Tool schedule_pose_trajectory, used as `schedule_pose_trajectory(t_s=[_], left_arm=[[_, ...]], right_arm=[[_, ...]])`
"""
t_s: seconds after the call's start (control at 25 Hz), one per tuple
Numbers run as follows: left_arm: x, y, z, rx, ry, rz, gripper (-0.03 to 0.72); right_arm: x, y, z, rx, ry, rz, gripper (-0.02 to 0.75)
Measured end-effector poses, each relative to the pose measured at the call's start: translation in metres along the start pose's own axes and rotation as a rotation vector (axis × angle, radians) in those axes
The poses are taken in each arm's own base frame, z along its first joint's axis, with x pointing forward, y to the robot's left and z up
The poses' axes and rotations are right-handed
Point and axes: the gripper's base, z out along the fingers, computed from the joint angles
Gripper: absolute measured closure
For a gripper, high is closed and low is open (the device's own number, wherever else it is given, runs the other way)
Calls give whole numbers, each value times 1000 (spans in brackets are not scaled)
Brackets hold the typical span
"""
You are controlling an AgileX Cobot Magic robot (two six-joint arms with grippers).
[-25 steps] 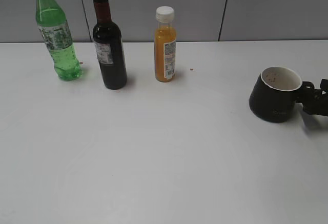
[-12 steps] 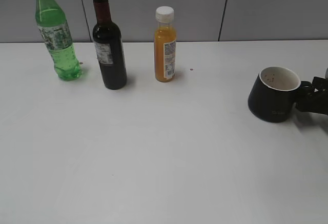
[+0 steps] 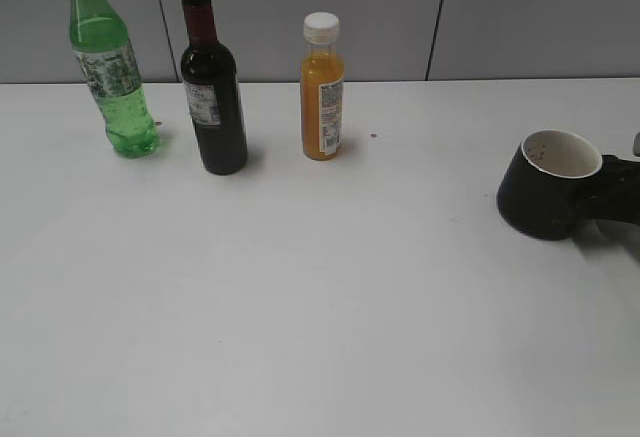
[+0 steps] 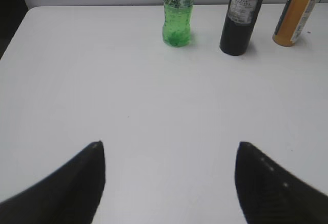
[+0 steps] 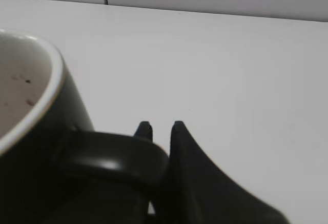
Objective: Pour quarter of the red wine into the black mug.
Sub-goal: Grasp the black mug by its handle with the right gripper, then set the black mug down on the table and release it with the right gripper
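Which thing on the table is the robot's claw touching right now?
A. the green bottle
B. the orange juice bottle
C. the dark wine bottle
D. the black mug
D. The right end effector has its fingers closed on the handle of the black mug, while the three bottles stand far off, untouched.

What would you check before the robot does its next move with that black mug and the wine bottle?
1. Right gripper closed on the black mug handle: ok, the fingers pinch the handle.
2. Mug level: not ok, it looks tilted in the exterior view.
3. Mug interior clean: not ok, small dark specks inside.
4. Red wine standing upright: ok, between the green bottle and the orange juice bottle.
5. Wine bottle open: cannot tell.
6. Left gripper open and free: ok, nothing between its fingers.
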Motion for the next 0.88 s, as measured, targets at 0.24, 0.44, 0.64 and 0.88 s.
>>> schedule_pose_trajectory(t_s=[0.24, 0.44, 0.64, 0.88], left_arm=[[0, 0, 0, 0, 0, 0, 99], [0, 0, 0, 0, 0, 0, 99], [0, 0, 0, 0, 0, 0, 99], [0, 0, 0, 0, 0, 0, 99]], right_arm=[[-3, 1, 0, -18, -1, -14, 666], [-13, 14, -8, -100, 22, -68, 668], [-28, 41, -5, -207, 4, -89, 669], [-46, 87, 17, -437, -33, -108, 671]])
